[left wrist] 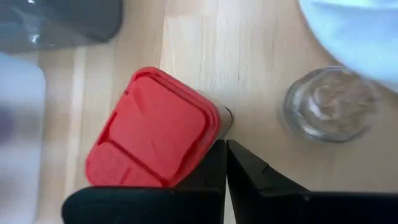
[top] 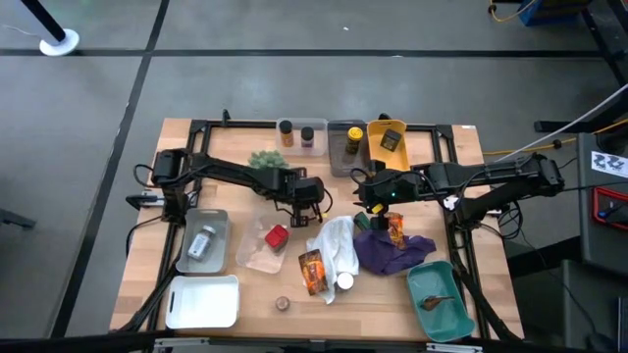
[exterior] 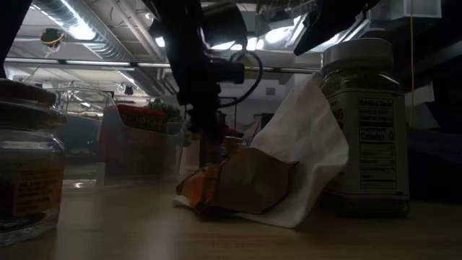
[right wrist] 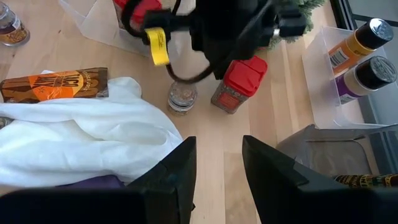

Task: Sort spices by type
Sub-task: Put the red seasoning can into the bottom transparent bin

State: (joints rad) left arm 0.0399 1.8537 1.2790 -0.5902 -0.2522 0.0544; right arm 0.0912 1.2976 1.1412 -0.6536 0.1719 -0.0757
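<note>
A spice jar with a red lid (left wrist: 152, 134) stands upright on the wood table, seen also in the right wrist view (right wrist: 239, 81). My left gripper (left wrist: 225, 149) is shut and points down right beside the lid's corner; in the high view it is at mid-table (top: 312, 208). A small clear jar (left wrist: 329, 102) stands close by. An orange packet (top: 312, 270) lies by the white cloth (top: 339, 245). Two jars (right wrist: 364, 43) stand in a clear bin. My right gripper (right wrist: 217, 165) hovers open above the table with nothing between its fingers. My left gripper's shut fingertips (left wrist: 214, 155) come from above, slanting down, and stand against one corner of the red lid (left wrist: 208, 134). Whether they touch it I cannot tell. The jar stands upright on the table.
A purple cloth (top: 392, 250), a teal tray (top: 456, 319), a white tray (top: 201, 314) and a grey tray (top: 218, 221) holding a jar ring the middle. A red tin (top: 277, 235) lies in a clear tray. Grey (top: 339, 162) and yellow (top: 375, 147) bins and a green plant (top: 263, 159) stand at the back.
</note>
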